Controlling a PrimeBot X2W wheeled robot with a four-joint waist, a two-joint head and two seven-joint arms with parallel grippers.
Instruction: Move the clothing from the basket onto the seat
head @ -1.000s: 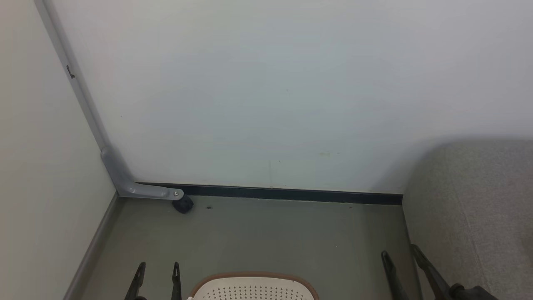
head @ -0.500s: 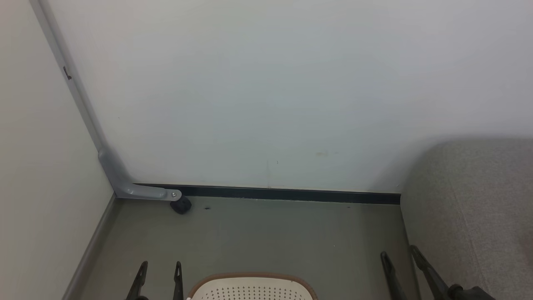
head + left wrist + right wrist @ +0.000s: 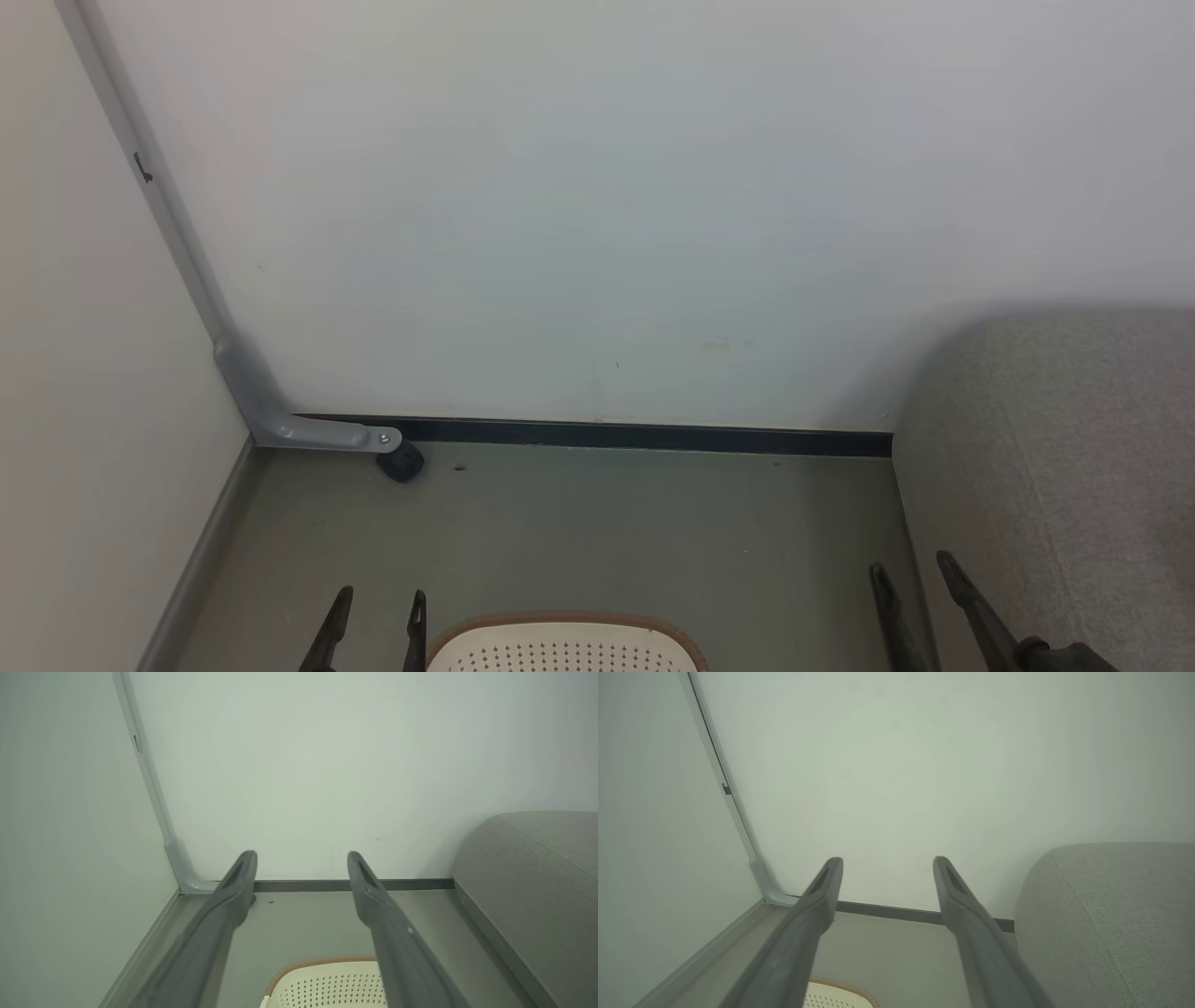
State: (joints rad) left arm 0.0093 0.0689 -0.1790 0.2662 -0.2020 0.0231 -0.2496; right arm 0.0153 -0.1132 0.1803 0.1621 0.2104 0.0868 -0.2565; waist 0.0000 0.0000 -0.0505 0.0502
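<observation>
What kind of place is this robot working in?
Probably a mock living-room corner in a test space: a grey upholstered seat, a laundry basket on a grey floor, and bare white partition panels joined by a metal post with a caster.

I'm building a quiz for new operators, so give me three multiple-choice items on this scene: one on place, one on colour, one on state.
1. In the head view, the seat lies where from the basket? A to its left B to its right C underneath it
2. The basket's rim is: A blue B green C brown
3. The left gripper and right gripper are: A both open B both shut C one open, one shut
Answers: 1 B, the seat sits at the right edge, the basket at bottom centre; 2 C, a brown band edges the cream basket; 3 A, each pair of jaws stands apart with nothing between.
</observation>
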